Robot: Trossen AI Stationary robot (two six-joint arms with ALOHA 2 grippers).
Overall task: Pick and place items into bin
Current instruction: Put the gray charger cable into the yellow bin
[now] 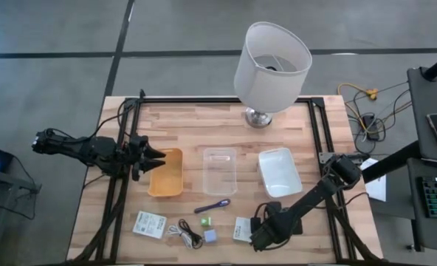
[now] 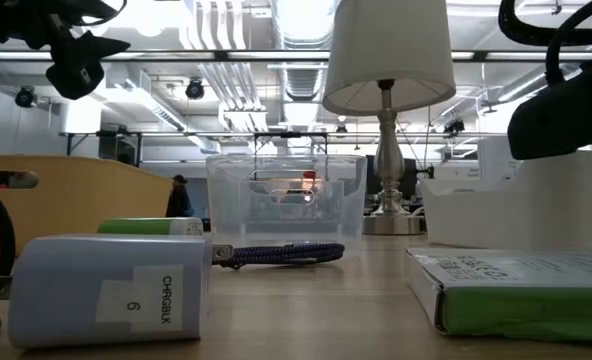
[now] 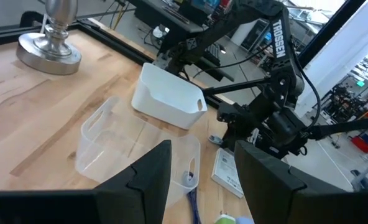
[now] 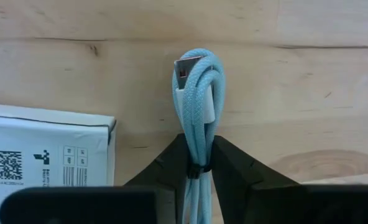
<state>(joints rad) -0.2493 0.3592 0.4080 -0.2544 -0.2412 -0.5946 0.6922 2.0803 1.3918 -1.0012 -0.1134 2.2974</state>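
Light-blue coiled cable [image 4: 197,112] pinched between right fingers [image 4: 234,165], hidden overhead.

— How many bins [image 1: 165,173]?
— Three: orange, clear [image 1: 220,169], white [image 1: 279,171].
— Packets [image 1: 150,224]?
— Two; the other [image 1: 242,229] sits right.
— Cables [image 1: 187,234]?
— Several, one light blue [image 4: 197,118].
— Cubes [image 1: 204,220]?
— Two. One lamp [image 1: 271,66].

A coiled light-blue cable [image 4: 196,118] is pinched upright in the right hand [image 4: 198,163], beside a white packet [image 4: 44,152].
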